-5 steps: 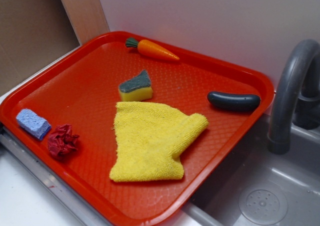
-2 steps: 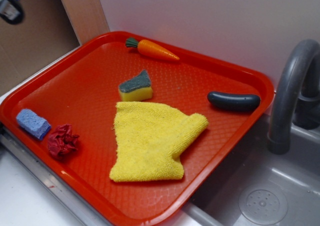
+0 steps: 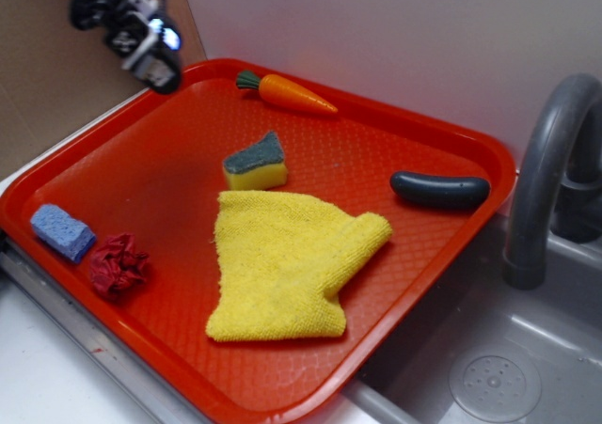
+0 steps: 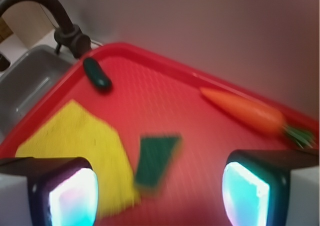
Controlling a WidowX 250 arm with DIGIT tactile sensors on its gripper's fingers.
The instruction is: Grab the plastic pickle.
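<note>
The plastic pickle [image 3: 440, 190] is dark green, almost black, and lies on its side near the right rim of the red tray [image 3: 132, 142]. In the wrist view the pickle [image 4: 97, 74] shows far off at the upper left. My gripper [image 3: 150, 55] hangs above the tray's far left corner, a long way from the pickle. Seen from the wrist, the gripper [image 4: 160, 193] is open, its two glowing pads wide apart with nothing between them.
On the tray lie an orange toy carrot [image 3: 287, 93], a yellow sponge with a green top [image 3: 256, 162], a yellow cloth [image 3: 287, 259], a blue sponge [image 3: 62, 231] and a crumpled red wad [image 3: 118, 264]. A grey faucet [image 3: 550, 161] and sink [image 3: 508, 368] stand at the right.
My gripper has come into the exterior view from the upper left and moved right and down toward the tray's far corner. The objects on the tray have not moved.
</note>
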